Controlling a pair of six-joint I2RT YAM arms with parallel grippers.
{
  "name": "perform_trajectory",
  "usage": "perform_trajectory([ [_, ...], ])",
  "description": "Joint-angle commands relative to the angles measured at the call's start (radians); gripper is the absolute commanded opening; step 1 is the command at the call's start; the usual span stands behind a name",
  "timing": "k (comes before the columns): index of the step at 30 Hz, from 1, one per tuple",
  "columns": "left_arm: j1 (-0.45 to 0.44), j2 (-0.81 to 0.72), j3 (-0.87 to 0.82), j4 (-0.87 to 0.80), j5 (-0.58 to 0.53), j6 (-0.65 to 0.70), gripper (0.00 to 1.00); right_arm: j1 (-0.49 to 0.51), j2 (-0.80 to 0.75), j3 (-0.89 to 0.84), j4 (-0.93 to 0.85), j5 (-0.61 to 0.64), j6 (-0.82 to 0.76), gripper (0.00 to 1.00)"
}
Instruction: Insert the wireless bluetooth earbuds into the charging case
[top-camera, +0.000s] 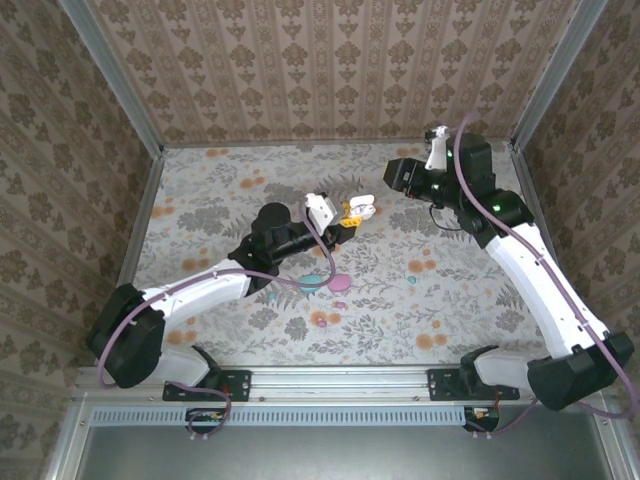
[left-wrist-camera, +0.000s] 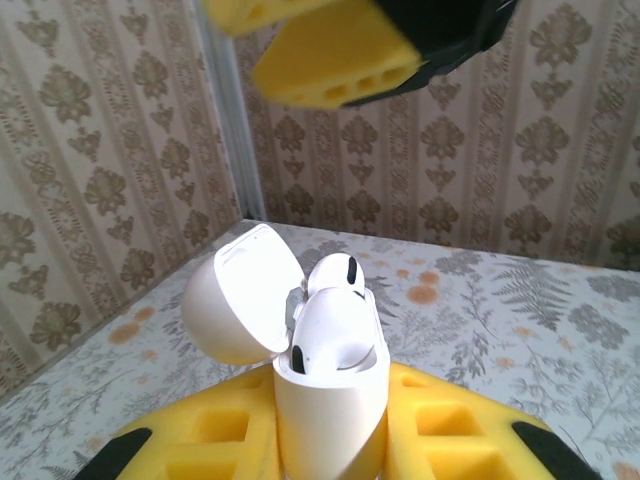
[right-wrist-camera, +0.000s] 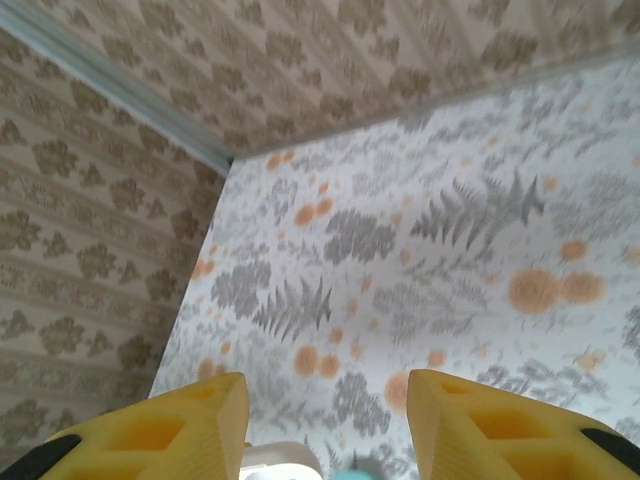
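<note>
1. I am seeing the left jaws pressing on both sides of the white charging case (left-wrist-camera: 330, 420). They are holding it upright, up off the worktop (top-camera: 220, 200).
2. The lid (left-wrist-camera: 240, 295) is hanging open, tipped back to one side.
3. Two white earbuds are sitting in the case. One earbud (left-wrist-camera: 335, 340) is filling the front. The other earbud (left-wrist-camera: 336, 275) is poking up higher behind it.
4. The right jaws are standing spread apart with nothing between them. One yellow pad (left-wrist-camera: 330, 60) is hanging above the open case, not touching it.
5. In the right wrist view I am looking down between the two yellow pads (right-wrist-camera: 500, 420) at flowery worktop. A bit of something white (right-wrist-camera: 280, 462) is peeking in at the bottom edge.
6. The case is sitting near the middle of the worktop, well apart from the patterned walls (top-camera: 330, 70) at the back and both sides. There is lots of bare worktop all around it.
7. A teal thing (top-camera: 318, 281) and a pink thing (top-camera: 340, 283) are lying side by side on the worktop beside the left arm (top-camera: 200, 290). A smaller teal speck (top-camera: 410, 280) is lying farther right. They are too small for me to tell what they are.
</note>
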Motion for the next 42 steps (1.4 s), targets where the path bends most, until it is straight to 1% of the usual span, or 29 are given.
perform_trajectory([
  [1, -0.001, -0.028, 0.061, -0.046, 0.09, 0.069, 0.24, -0.005, 0.041, 0.05, -0.084, -0.154, -0.017, 0.48],
  [8, -0.002, -0.032, 0.075, -0.065, 0.097, 0.076, 0.24, -0.005, 0.11, 0.073, -0.11, -0.223, -0.014, 0.49],
  [11, -0.002, -0.032, 0.076, -0.064, 0.092, 0.069, 0.25, -0.005, 0.115, 0.069, -0.117, -0.243, -0.018, 0.49],
  [16, -0.001, -0.032, 0.07, -0.052, 0.071, 0.067, 0.25, -0.005, 0.155, 0.076, -0.161, -0.294, -0.057, 0.48],
  [23, 0.005, -0.028, 0.068, -0.049, 0.048, 0.059, 0.25, -0.006, 0.131, 0.079, -0.231, -0.301, -0.129, 0.48],
  [27, 0.007, -0.023, 0.068, -0.043, 0.038, 0.046, 0.24, -0.006, 0.129, 0.066, -0.233, -0.313, -0.13, 0.48],
  [29, 0.008, -0.02, 0.068, -0.041, 0.032, 0.039, 0.25, -0.007, 0.128, 0.054, -0.231, -0.308, -0.129, 0.48],
  [31, 0.007, -0.017, 0.066, -0.038, 0.028, 0.032, 0.24, -0.007, 0.096, 0.048, -0.226, -0.303, -0.126, 0.48],
  [39, 0.007, -0.013, 0.063, -0.033, 0.009, 0.009, 0.25, -0.011, 0.079, 0.035, -0.227, -0.289, -0.128, 0.49],
  [40, 0.007, -0.014, 0.063, -0.033, 0.006, 0.009, 0.24, -0.012, 0.078, 0.031, -0.224, -0.292, -0.129, 0.46],
  [42, 0.007, -0.013, 0.063, -0.035, -0.004, 0.004, 0.25, -0.012, 0.08, 0.027, -0.219, -0.309, -0.13, 0.45],
])
